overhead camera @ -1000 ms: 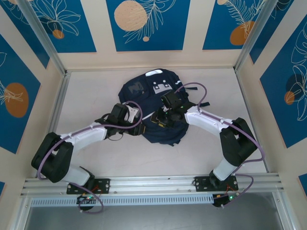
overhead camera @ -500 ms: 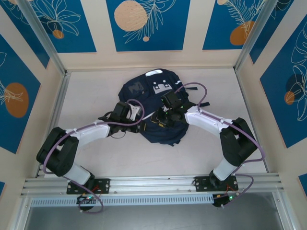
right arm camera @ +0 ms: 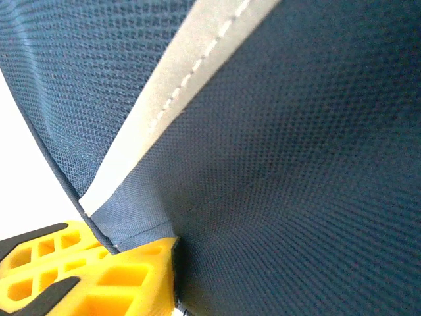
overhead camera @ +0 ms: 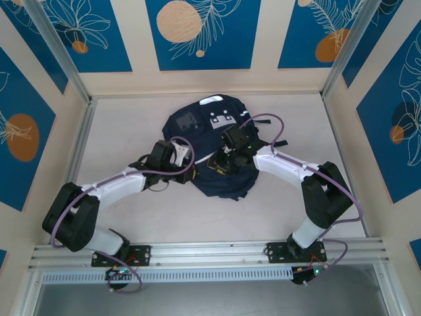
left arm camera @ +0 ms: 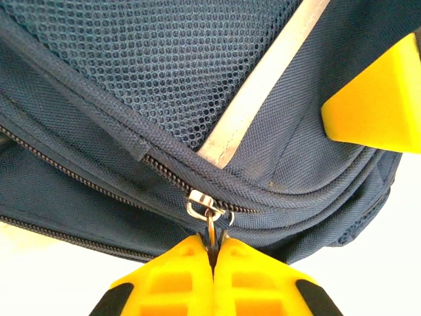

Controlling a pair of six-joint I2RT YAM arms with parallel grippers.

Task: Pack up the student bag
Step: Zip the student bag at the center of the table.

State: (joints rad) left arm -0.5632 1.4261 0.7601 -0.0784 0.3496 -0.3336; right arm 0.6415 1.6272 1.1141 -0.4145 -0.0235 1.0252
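Note:
The student bag, dark navy with white stripes and a light grey patch, lies flat at the table's middle back. My left gripper is at the bag's left front edge. In the left wrist view its yellow fingers are shut on the metal zipper pull of a closed zip under the mesh pocket. My right gripper presses on the bag's middle, and its yellow finger shows beside a white stripe. In the right wrist view taut navy fabric runs down beside one yellow finger; the other finger shows behind the fabric's edge.
Dark straps trail from the bag's right side beside my right wrist. Metal frame posts and patterned walls close in the table on three sides. An aluminium rail runs along the near edge.
My left gripper has closed onto the zipper pull, after the arm shifted a little right and back. The right gripper's jaws have narrowed slightly on the fabric. The bag has not moved.

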